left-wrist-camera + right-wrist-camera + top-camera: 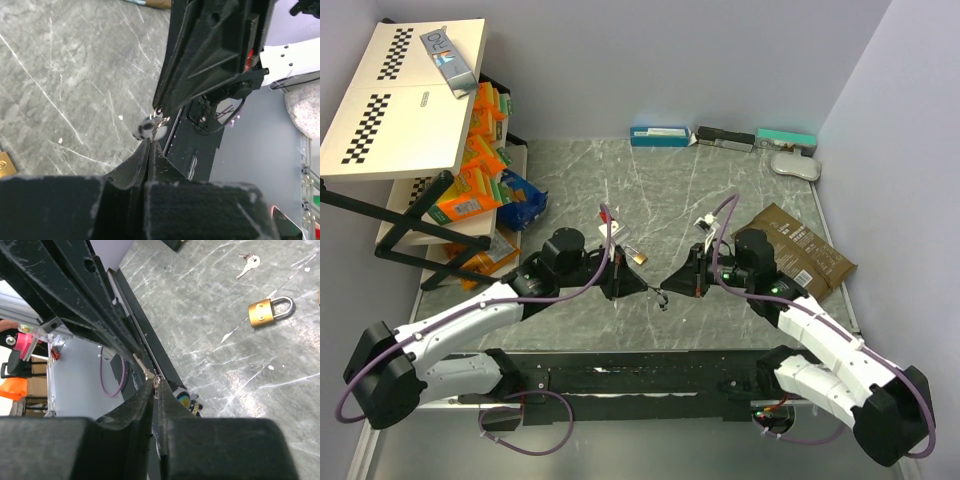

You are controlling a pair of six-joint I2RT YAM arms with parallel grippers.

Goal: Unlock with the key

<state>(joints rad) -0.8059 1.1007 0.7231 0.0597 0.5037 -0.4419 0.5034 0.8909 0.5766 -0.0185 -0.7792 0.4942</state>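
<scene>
- Looks like a robotics lab, set up as a closed test cell.
- Boxed in by plain pale walls around a marble-patterned table.
- Fitted with a cabled left arm and right arm on a black rail at the near edge.
- Marked by checkerboard-printed boards on a stand, over a rack of snack packets.

Grey marble-look tabletop w/ pale veins, fine scratches visible in wrist views. Plain lavender-grey walls on 3 sides: back wall, right wall, left wall. Far-left corner: tilted shelf rack, cream boards w/ b&w checker strips, black frame. Light even & soft.
</scene>
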